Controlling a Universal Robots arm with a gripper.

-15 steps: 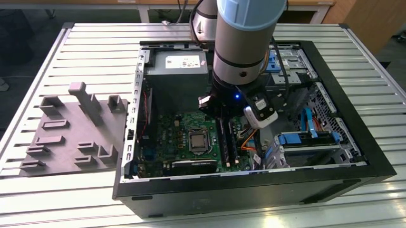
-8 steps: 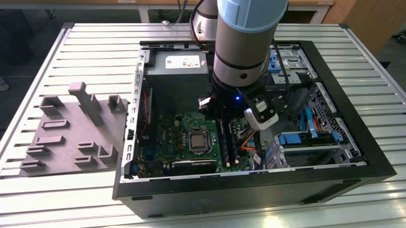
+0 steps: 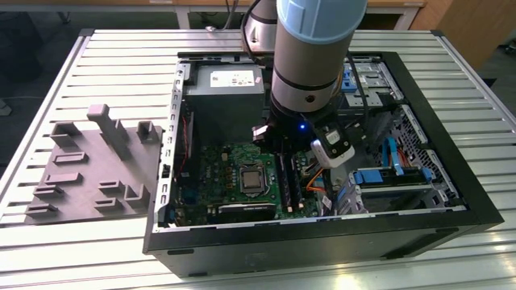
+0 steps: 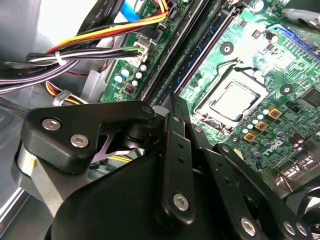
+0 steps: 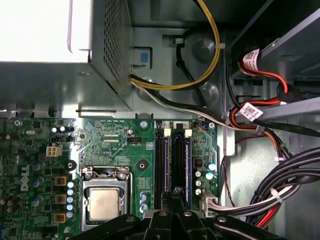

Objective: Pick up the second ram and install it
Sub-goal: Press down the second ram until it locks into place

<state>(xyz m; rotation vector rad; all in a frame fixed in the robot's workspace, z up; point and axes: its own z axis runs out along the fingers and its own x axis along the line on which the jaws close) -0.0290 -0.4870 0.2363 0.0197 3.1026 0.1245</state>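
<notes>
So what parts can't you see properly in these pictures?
- Gripper fingertips: in both wrist views they are hard to make out against its own black linkage, though they are shut.
- Memory slots: in the exterior view the arm hides their far ends.
- Motherboard: cut off by the first wrist view's edge.
</notes>
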